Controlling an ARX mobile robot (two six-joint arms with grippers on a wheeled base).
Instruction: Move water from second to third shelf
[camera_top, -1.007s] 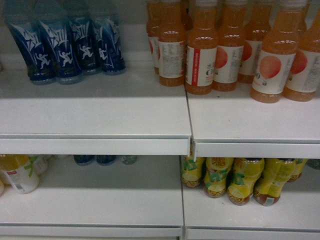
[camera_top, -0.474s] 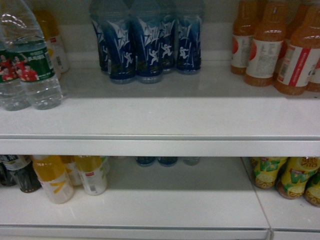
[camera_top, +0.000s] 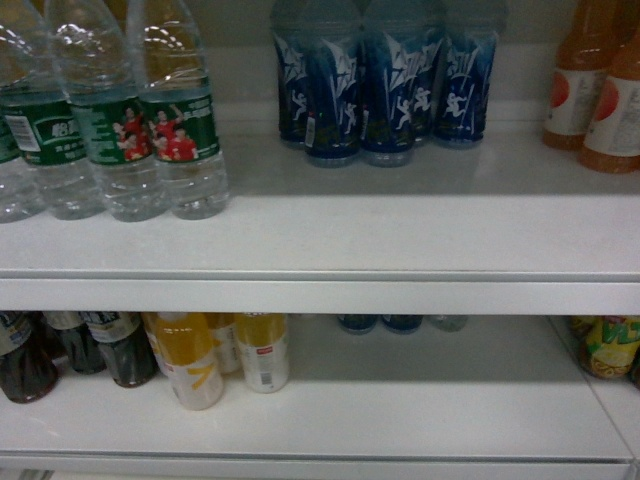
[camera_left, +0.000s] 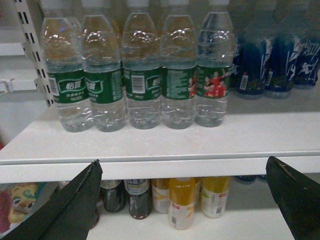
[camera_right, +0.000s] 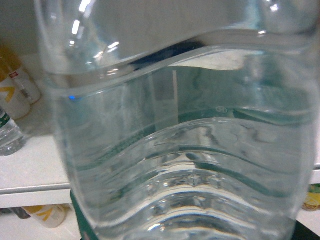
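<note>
A row of several water bottles (camera_left: 142, 75), clear with green labels, stands on the upper white shelf (camera_left: 160, 142). In the head view the same row (camera_top: 180, 130) is at the upper left. My left gripper (camera_left: 183, 162) is open in front of that shelf's edge, level with it, its dark fingers (camera_left: 75, 205) wide apart and empty. In the right wrist view one water bottle (camera_right: 175, 150) fills nearly the whole frame, held up in front of a shelf. It hides the right gripper's fingers. Neither gripper shows in the head view.
Blue-labelled bottles (camera_top: 385, 90) stand to the right of the water, with orange drinks (camera_top: 600, 90) at the far right. On the shelf below are dark cola bottles (camera_top: 120, 345), yellow drink bottles (camera_top: 190, 360) and yellow-green bottles (camera_top: 605, 345). A slotted upright (camera_left: 30, 45) bounds the shelf's left end.
The head view has swung to the left: the blue and orange bottles slid right in the frame, and the water row and cola bottles came into view at the left.
</note>
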